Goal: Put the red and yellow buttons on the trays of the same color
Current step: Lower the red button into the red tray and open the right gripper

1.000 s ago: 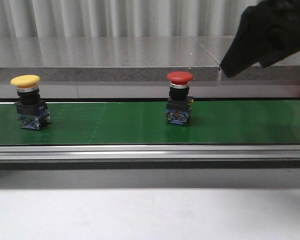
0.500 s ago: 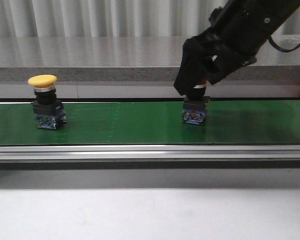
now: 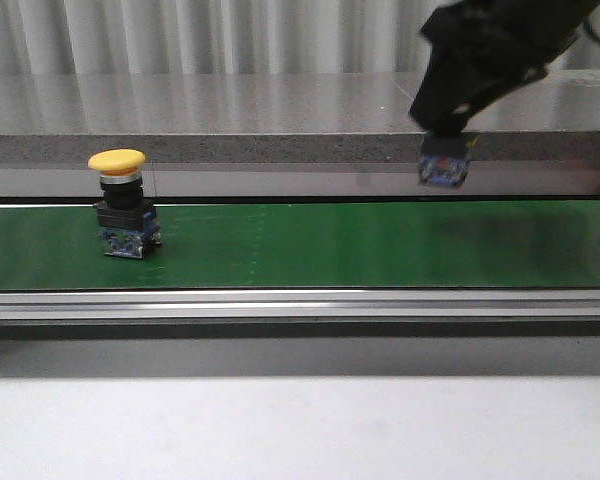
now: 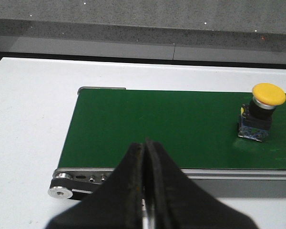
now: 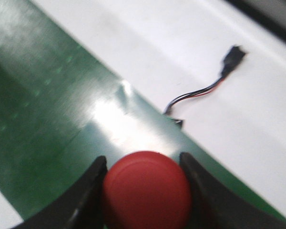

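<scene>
Since half a second ago our right gripper (image 3: 450, 135) has lifted the red button (image 5: 147, 190) clear of the green belt (image 3: 280, 245); the button body now hangs below the fingers, above the belt's far edge, and the yellow button (image 3: 120, 205) has ridden further along the belt toward the right. In the right wrist view the two fingers (image 5: 88, 191) sit against opposite sides of the red cap, with the belt blurred beneath it, so we record the grip as holding on the cap. Our left gripper (image 4: 145, 183) has its fingers pressed together with nothing between them; the yellow button stands upright on the belt well beyond the fingertips and off to one side. Handling judgement: these are rigid plastic switches, light, top-wide with a smooth domed cap and a squarer body below. A hold across the cap's rim or the collar under it looks secure; the dome itself could slip. No trays are visible in any view. A loose cable (image 5: 205, 93) lies on the white table (image 5: 181, 47) past the belt edge.
</scene>
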